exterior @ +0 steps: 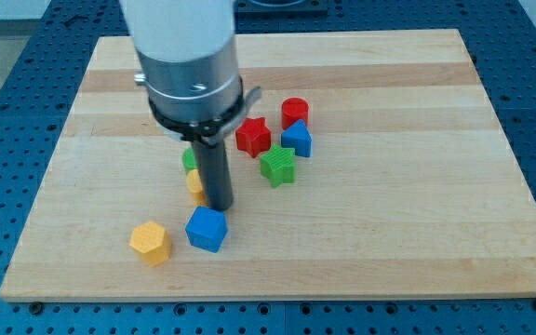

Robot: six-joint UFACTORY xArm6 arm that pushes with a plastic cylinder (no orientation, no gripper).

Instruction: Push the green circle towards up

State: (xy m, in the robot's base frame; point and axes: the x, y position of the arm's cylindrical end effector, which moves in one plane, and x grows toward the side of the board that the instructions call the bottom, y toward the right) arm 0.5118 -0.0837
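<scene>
The green circle (189, 159) shows only as a small green edge left of my dark rod, mostly hidden behind it. My tip (219, 205) rests on the board just below and right of that green block. A yellow block (195, 183) sits right under the green one, also partly hidden by the rod and touching or nearly touching it. A blue block (206, 228) lies just below my tip.
A yellow hexagon (150, 243) lies at lower left. A red star (253, 136), a green star (278, 166), a blue block (297, 140) and a red cylinder (295, 112) cluster right of the rod. The wooden board (417, 214) sits on a blue perforated table.
</scene>
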